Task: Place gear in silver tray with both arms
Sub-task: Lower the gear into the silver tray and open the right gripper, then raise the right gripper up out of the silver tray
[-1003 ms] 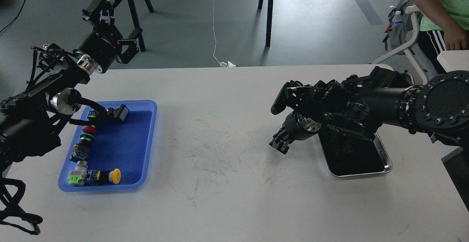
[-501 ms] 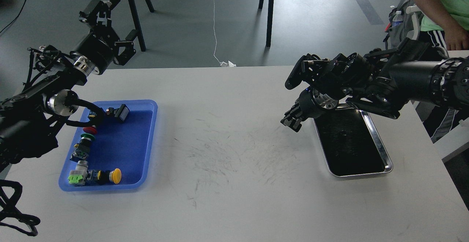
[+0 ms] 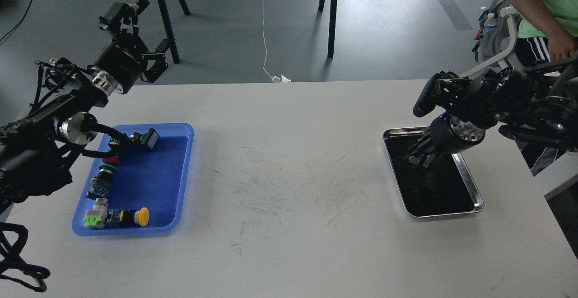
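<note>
The silver tray (image 3: pixel 474 188), shiny rim and black inside, lies on the white table at the right. My right gripper (image 3: pixel 420 156) points down over the tray's far half, about a hand's width above its black surface. Its grey fingers show against the black, closed together. I cannot make out a gear in the tray or in the gripper. My left gripper (image 3: pixel 121 11) is raised beyond the table's far left corner, above the blue tray. Its fingers stand apart with nothing between them.
A blue plastic tray (image 3: pixel 180 171) at the left holds several push-button parts, among them a yellow one (image 3: pixel 142 216) and a green one (image 3: pixel 91 220). A person (image 3: pixel 546 4) and a chair (image 3: pixel 501 40) are at the far right. Black tripod legs (image 3: pixel 332 13) stand behind the table.
My right arm has swung to the right and drawn back; its gripper went from left of the silver tray to over the tray's far half. The left arm has barely moved.
</note>
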{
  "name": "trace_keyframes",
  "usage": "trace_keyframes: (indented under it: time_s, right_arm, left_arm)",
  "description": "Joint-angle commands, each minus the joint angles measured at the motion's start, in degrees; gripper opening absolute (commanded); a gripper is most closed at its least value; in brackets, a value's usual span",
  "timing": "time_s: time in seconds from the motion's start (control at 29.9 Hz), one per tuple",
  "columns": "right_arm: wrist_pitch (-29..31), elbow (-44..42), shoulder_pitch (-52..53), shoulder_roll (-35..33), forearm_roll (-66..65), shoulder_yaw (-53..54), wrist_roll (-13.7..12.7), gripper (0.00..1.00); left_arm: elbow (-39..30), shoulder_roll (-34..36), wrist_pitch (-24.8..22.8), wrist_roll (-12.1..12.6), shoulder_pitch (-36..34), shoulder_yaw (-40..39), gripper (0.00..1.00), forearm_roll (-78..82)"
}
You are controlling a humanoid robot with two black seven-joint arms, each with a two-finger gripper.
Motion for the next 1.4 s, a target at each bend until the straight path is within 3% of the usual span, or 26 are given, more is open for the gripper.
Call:
trace_keyframes:
  time_s: [0.0,0.67,0.94,1.37]
  right_arm:
    - [-0.09,0.77,-1.00,-2.16,-1.89,-0.16,0.01,0.01]
    - [-0.52,0.51,-3.82,-2.60,-5.06,-0.69,0.01,0.02]
    - [-0.52,-0.02,-3.91,-2.60,-5.24,-1.39,0.01,0.37]
    - [-0.70,-1.68,-3.47,-2.60,-4.10,1.50,0.01,0.56]
  left_arm:
    - [0.00,-0.12,0.00,0.00,0.07,0.02,0.99,0.00]
    - [0.00,-0.12,0.00,0.00,0.86,0.02,0.99,0.00]
    - [0.00,-0.21,0.00,0.00,0.86,0.02,0.99,0.00]
    - [0.00,-0.03,0.00,0.00,0.95,0.02,0.99,0.00]
